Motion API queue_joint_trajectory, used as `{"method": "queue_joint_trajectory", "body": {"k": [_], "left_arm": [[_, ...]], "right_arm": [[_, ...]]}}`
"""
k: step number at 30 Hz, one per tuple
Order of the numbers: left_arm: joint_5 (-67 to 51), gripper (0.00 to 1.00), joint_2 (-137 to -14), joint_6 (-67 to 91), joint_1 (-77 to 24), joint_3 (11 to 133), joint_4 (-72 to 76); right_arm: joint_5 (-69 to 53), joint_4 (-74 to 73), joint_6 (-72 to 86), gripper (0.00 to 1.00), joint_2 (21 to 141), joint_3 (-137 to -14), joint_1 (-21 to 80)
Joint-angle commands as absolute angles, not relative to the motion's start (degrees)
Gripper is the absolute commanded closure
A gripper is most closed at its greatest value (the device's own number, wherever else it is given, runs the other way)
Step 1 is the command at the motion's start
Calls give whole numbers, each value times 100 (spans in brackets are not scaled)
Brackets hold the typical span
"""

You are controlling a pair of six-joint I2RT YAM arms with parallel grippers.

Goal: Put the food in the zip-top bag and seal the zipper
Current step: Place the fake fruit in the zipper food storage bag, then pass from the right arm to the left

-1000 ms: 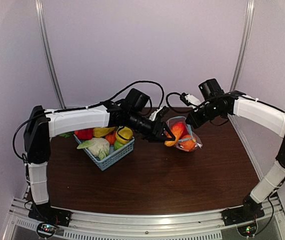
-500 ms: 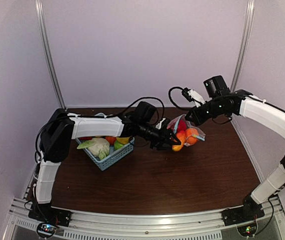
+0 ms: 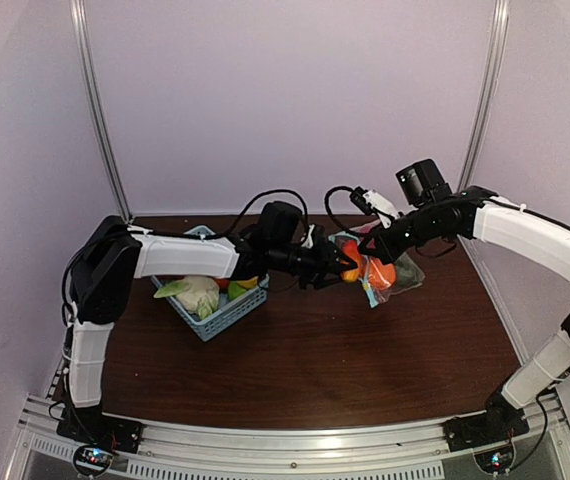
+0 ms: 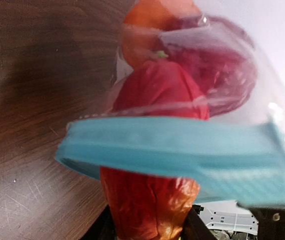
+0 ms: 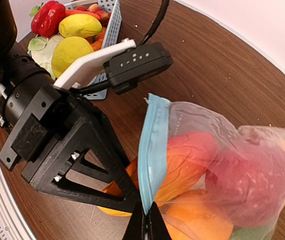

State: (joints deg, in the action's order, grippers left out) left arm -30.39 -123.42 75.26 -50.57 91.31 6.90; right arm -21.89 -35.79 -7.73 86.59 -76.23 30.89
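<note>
Right gripper (image 5: 145, 223) pinching the zipper (image 5: 152, 147), zip-top bag (image 5: 247, 165) bulging, left gripper (image 3: 336, 268) clutching orange-red food (image 4: 147, 200) at the bag's mouth

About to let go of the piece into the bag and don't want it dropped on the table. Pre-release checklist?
1. Right tool pinching the bag's blue strip: ok, shut on it.
2. Left tool holding the red-orange piece: ok.
3. Bag mouth open: ok, the strip loops apart in the left wrist view.
4. Piece fully past the strip: not ok, the end at the tool is outside.
5. Basket emptied: not ok, a cabbage and other food lie in it.
</note>
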Motion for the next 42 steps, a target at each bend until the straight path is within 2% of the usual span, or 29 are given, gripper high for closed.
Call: {"method": "queue_joint_trajectory", "body": {"k": [1,6,11,14,18,19,20,30,33,35,37,42], "left_arm": [[-2530,80,-11958,7648,-5004,9200,1280],[-2279,78,-11991,7453,-4996,9439,1098],[-2432,69,-12298,7068,-5036,9997,358],[-2372,49,-12283,6719,-5045,10072,-237],[-2105,28,-12077,6123,-5045,10280,-850],[-2047,11,-12016,5968,-5045,10339,-907],[-2008,4,-11977,5799,-5045,10460,-1012],[-2028,2,-11501,4307,-5178,10984,-1348],[-1211,2,-10863,3537,-5537,10264,-1009],[-681,2,-10462,3332,-5830,9137,-296],[-708,2,-10411,3543,-5897,8632,140],[-450,19,-10644,3956,-6062,8233,471]], "right_arm": [[-2415,-3564,-848,100,8748,-7594,3197],[-2585,-3659,-862,100,8811,-7672,3243],[-2463,-3617,-832,100,8696,-7720,3243],[-2247,-3597,-800,100,8650,-7721,3168],[-2341,-3556,-671,100,8652,-7737,2989],[-2433,-3540,-619,100,8661,-7757,2927],[-2554,-3534,-559,100,8670,-7779,2864],[-3475,-3261,-43,100,8756,-7720,2360],[-3826,-2951,271,100,8736,-7571,2111],[-3998,-2833,372,100,8749,-7519,2030],[-4117,-2792,438,100,8775,-7515,2005],[-4395,-2333,810,100,8662,-7372,1943]]}}
